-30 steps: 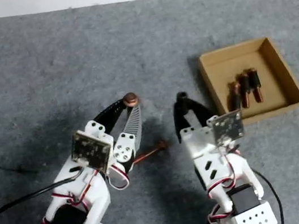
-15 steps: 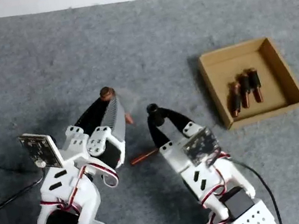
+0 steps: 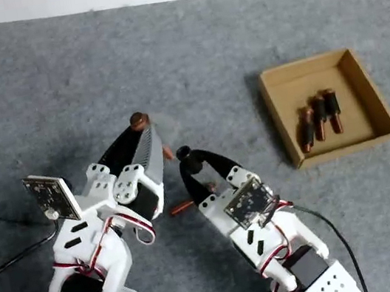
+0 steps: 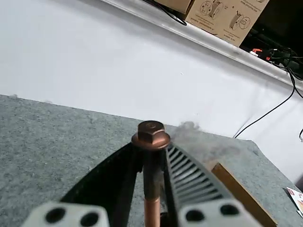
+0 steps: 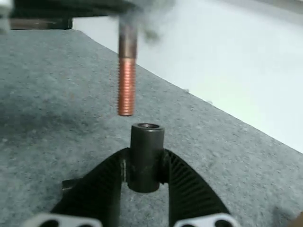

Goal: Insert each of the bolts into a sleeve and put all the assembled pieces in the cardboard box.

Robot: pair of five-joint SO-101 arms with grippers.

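My left gripper (image 3: 141,130) is shut on a copper bolt (image 3: 138,119), head up and threaded end (image 3: 168,153) hanging down. In the left wrist view the bolt head (image 4: 150,134) sits just above the closed fingers (image 4: 182,165). My right gripper (image 3: 187,164) is shut on an upright black sleeve (image 3: 184,155), close beside the bolt's tip. From the right wrist, the bolt's thread (image 5: 126,85) hangs just above and slightly off the sleeve's opening (image 5: 146,156), apart from it. A second copper bolt (image 3: 183,206) lies on the carpet between the arms. Three assembled pieces (image 3: 318,119) lie in the cardboard box (image 3: 276,95).
Grey carpet covers the table, ending at a white wall along the far edge. A thin black cable (image 3: 5,219) lies at the left. The box stands to the right of both arms, and its edge (image 4: 236,189) appears in the left wrist view.
The left arm swung left with its bolt, then held still. The right gripper carried the sleeve leftward, bringing it up under the bolt's tip.
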